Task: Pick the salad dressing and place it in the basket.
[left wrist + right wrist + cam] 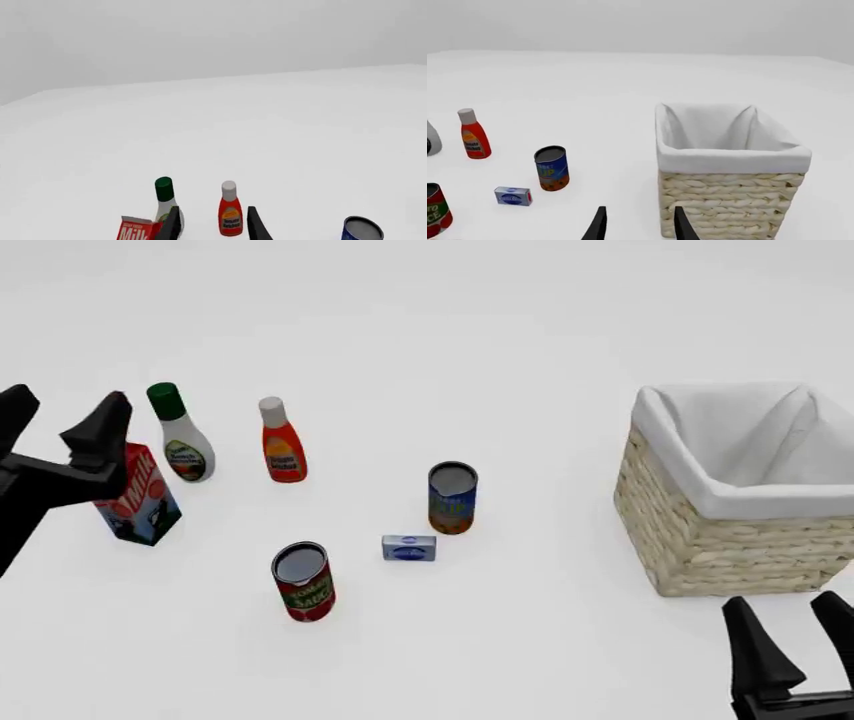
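The salad dressing [178, 435] is a white bottle with a dark green cap, standing upright at the far left of the table. In the left wrist view the salad dressing [165, 196] stands ahead of my left gripper [213, 210], partly behind one finger. My left gripper [60, 420] is open and empty, raised left of the bottle without touching it. The basket [707, 540], wicker with a white lining, sits at the right. My right gripper [794, 630] hovers open and empty just in front of the basket [727, 200]. Only a white sliver of the salad dressing [430, 142] shows in the right wrist view.
A red ketchup bottle [280, 445] stands right of the dressing, and a milk carton [134, 495] just in front of it. A blue can [453, 498], a small blue box [408, 548] and a red can [303, 582] stand mid-table.
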Available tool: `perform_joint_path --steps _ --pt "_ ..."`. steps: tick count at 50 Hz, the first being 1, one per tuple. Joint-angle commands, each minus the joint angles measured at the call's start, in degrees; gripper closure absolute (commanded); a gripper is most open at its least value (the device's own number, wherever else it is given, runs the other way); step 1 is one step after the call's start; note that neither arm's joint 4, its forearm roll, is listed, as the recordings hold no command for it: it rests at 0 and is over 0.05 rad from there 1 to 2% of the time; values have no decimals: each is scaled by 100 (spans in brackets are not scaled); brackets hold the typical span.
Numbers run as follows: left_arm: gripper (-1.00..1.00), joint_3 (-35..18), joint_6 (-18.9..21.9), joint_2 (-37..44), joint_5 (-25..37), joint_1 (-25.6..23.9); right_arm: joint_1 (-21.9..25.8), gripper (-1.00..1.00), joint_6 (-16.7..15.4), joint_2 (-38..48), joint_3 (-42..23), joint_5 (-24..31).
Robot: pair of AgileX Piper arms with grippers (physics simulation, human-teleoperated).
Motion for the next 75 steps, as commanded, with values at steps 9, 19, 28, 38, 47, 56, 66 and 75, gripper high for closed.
perform_joint_path --steps 9,19,28,38,47,56,66,75 --pt "-100 -1984 26 1962 207 348 75 -100 17 -2 2 -6" --pt "-100 -2915 5 2630 791 413 127 -100 41 35 2 -64" --pt "-100 -3583 111 3255 1127 568 164 -100 60 25 -1 -22" --pt "-100 -4178 105 3787 1426 559 190 -100 88 118 0 -86" --pt "-100 -4525 87 4115 1518 747 176 -100 84 63 1 -13" --pt "-100 -4764 144 4348 1572 881 207 -100 89 171 1 -94" --pt "-100 -5189 61 4690 1786 1051 258 -100 100 263 1 -174" --pt "-100 -5470 201 5046 1885 1199 262 -100 96 298 1 -193"
